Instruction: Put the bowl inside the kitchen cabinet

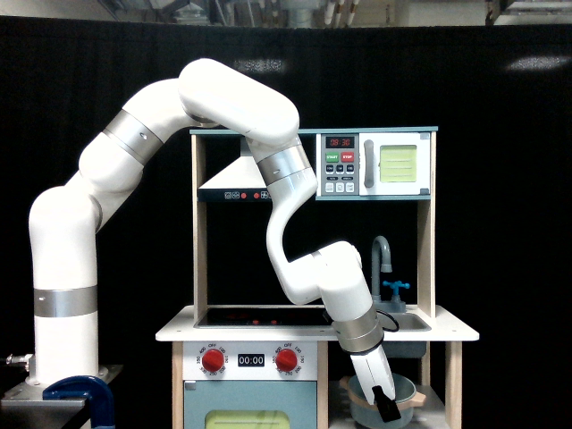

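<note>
Exterior view, lower right of centre: the white arm's dark gripper (386, 407) reaches down into the doorless kitchen cabinet (433, 413) under the counter, clamped on the near rim of the round grey-blue bowl with a tan wooden rim (404, 397). The bowl sits tilted inside the opening, low near the white shelf floor. Judged step: final placement. Next calls for lowering it flat, then releasing. Room is tight: grey sink basin (407, 323) overhead, pale wooden post (453, 384) at right.
</note>
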